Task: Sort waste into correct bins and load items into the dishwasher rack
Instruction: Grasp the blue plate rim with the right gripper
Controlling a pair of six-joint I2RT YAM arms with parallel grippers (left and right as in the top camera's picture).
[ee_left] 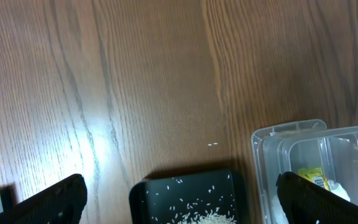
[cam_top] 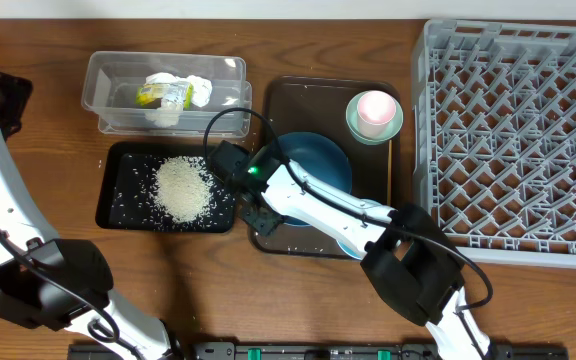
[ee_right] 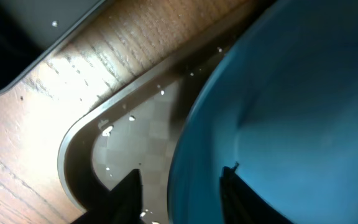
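1. Right pincer [ee_right: 179, 186]: it sits low over the near left corner of the brown serving tray [cam_top: 298, 100]. Its two fingers [ee_right: 126, 193] are parted and straddle the rim of the dark blue plate [cam_top: 318, 160], one outside the rim and one over the plate's inner face. A gap shows between the outer finger and the rim, so the jaws are not clamped.
2. Left pincer [ee_left: 179, 186]: the jaws are spread wide with nothing between them. It hangs above the bench [ee_left: 135, 74], looking down on the edges of the black tray [ee_left: 138, 193] and the clear tub [ee_left: 316, 143].
3. Dark blue plate: it lies flat on the brown serving tray. In the overhead view the right arm crosses its near side and hides that part.
4. Rice [cam_top: 181, 187]: it is heaped in the middle of the black tray, with loose grains scattered around the heap. A few grains also lie on the brown serving tray beside the plate.
5. Clear tub: it stands just behind the black tray and holds the tissue [cam_top: 196, 88] and the wrapper [cam_top: 161, 94], side by side and touching.
6. Pink cup [cam_top: 376, 108]: it stands upright inside the mint-green bowl [cam_top: 353, 125], which sits at the far right corner of the brown serving tray.
7. Grey rack [cam_top: 513, 130]: it stands on the bench just to the right of the brown serving tray.
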